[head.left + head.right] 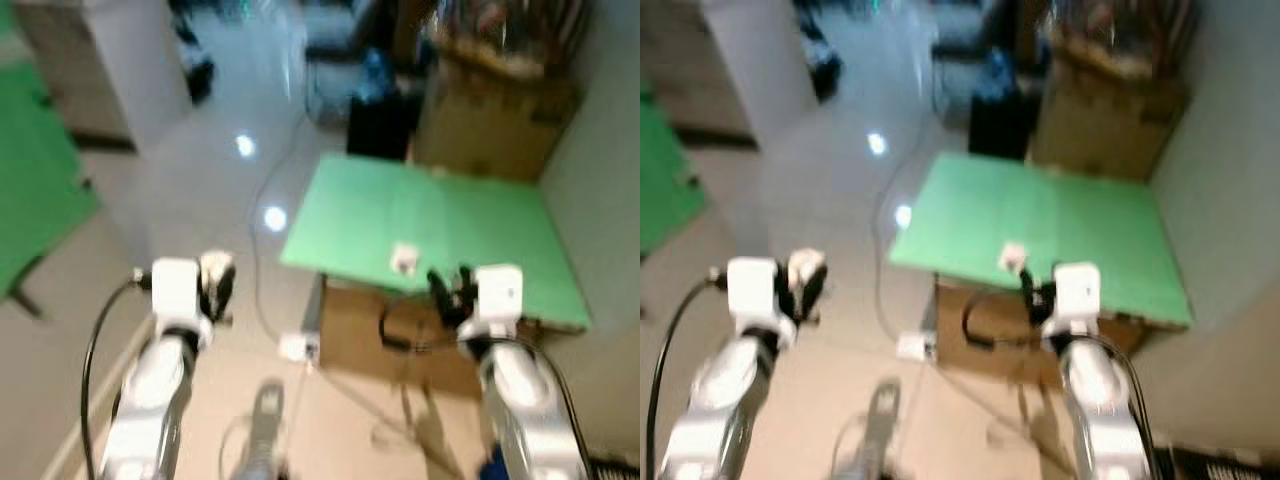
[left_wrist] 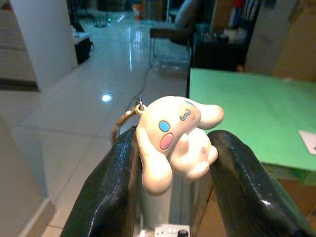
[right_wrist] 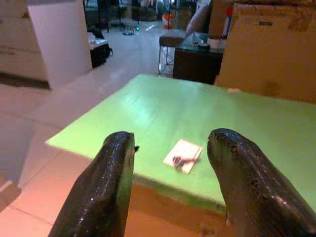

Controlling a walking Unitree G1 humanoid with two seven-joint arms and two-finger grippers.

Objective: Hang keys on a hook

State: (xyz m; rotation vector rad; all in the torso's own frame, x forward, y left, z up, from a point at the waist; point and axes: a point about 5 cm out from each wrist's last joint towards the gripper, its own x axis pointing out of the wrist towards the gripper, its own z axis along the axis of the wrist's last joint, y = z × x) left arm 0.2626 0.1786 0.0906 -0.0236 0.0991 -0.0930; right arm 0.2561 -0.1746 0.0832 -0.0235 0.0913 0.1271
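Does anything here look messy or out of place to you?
A little. Black cables trail loose across the shiny floor and hang under the green table, beside a white power strip lying on the floor. The left gripper pinches a white puppy keychain tilted sideways. The head views are blurred, so finer flaws cannot be judged.

Head downward; wrists toward green table (image 3: 163, 113)

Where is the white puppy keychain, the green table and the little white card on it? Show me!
White puppy-shaped keychain (image 2: 175, 138): left wrist view, on its face.
Green tabletop (image 3: 237, 123): right wrist view, on a bare part.
Small white card (image 3: 183, 155): right wrist view, on its middle.
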